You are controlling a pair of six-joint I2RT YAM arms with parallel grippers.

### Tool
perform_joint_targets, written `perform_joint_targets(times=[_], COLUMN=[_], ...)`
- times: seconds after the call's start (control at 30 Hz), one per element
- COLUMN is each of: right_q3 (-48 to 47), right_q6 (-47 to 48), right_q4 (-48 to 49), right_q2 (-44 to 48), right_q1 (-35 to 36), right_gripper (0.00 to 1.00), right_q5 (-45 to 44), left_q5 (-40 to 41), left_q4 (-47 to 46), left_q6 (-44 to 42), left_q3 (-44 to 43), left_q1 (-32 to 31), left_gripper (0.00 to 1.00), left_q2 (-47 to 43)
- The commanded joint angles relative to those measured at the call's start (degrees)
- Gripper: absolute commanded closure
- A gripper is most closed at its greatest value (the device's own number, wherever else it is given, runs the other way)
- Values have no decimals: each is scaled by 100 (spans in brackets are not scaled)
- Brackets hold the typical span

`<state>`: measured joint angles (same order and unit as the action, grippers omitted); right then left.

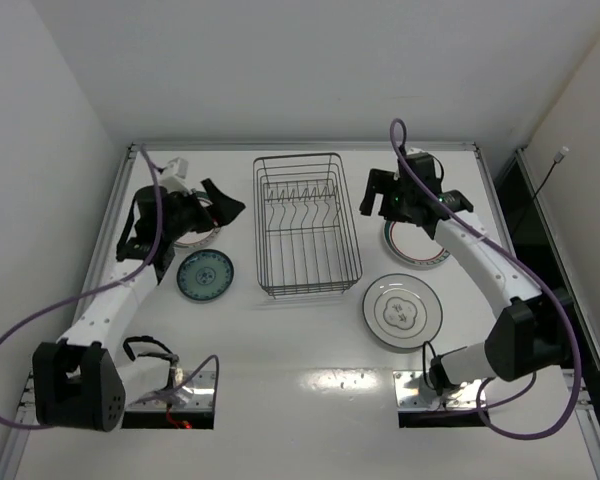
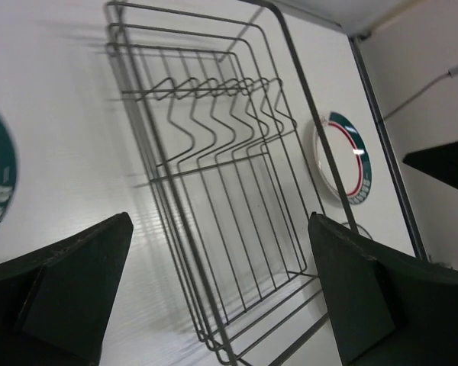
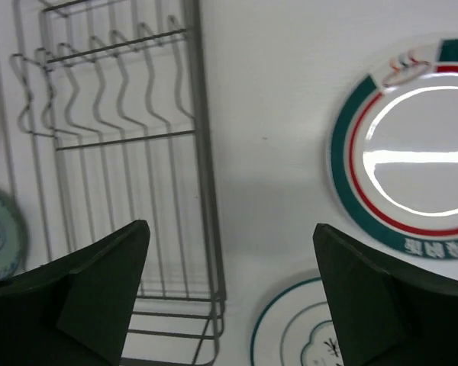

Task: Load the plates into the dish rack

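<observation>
Dark left fingers (image 2: 69,290) and right fingers (image 3: 84,290) gape empty; the green-and-red-rimmed white plate (image 3: 412,152) and small teal patterned plate (image 1: 205,275) lie flat on the white worktop (image 1: 300,350) either side of the bare dark wire dish rack (image 1: 310,292) (a pinched rim could skid).

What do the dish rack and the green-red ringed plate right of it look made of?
Dish rack: looks like thin metal wire, dark grey, dull sheen; the bent prongs hold crisp shapes. Green-red ringed plate: likely glazed ceramic, maybe melamine; glossy white with sharp lamp reflections.
</observation>
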<state>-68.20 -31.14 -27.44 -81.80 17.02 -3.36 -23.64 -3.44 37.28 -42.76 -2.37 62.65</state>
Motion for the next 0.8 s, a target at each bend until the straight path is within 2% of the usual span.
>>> perform_joint_targets(times=[0.0,0.1,0.17,0.2,0.23,0.27,0.3,0.37,0.4,0.5,0.6,0.77], right_q3=[114,167,464,588,737,1008,1089,1195,1195,1362,1310,1511], right_q6=[-86,-33,-85,-86,-86,-86,-86,-86,-86,-322,-437,-507], right_q4=[-314,-490,-490,-377,-158,-61,-7,-7,-7,212,266,248], right_q2=[322,506,664,726,727,796,745,596,421,61,-344,-934], right_q1=[-216,-478,-785,-1005,-1277,-1889,-2191,-2718,-3208,-3948,-4319,-4514], right_gripper=[11,0,0,2,5,7,11,16,16,17,17,18], right_q5=[-788,-869,-782,-624,-40,271,700,967,1229,1888,2171,2304], left_q5=[-238,-185,-185,-185,-185,-185,-185,-185,-185,-334,-387,-571], left_q4=[113,168,168,168,229,230,230,230,230,178,230,353], left_q6=[-694,-827,-897,-898,-967,-968,-1038,-1038,-1038,-1038,-1100,-1153], left_q3=[-750,-900,-900,-900,-900,-900,-900,-900,-848,-848,-961,-1067], left_q1=[-535,-650,-651,-651,-651,-651,-651,-651,-651,-589,-519,-369], left_gripper=[0,0,0,0,0,0,0,0,0,0,0,0], left_q2=[501,827,993,994,1073,1074,1134,1197,1249,1372,1504,1688])
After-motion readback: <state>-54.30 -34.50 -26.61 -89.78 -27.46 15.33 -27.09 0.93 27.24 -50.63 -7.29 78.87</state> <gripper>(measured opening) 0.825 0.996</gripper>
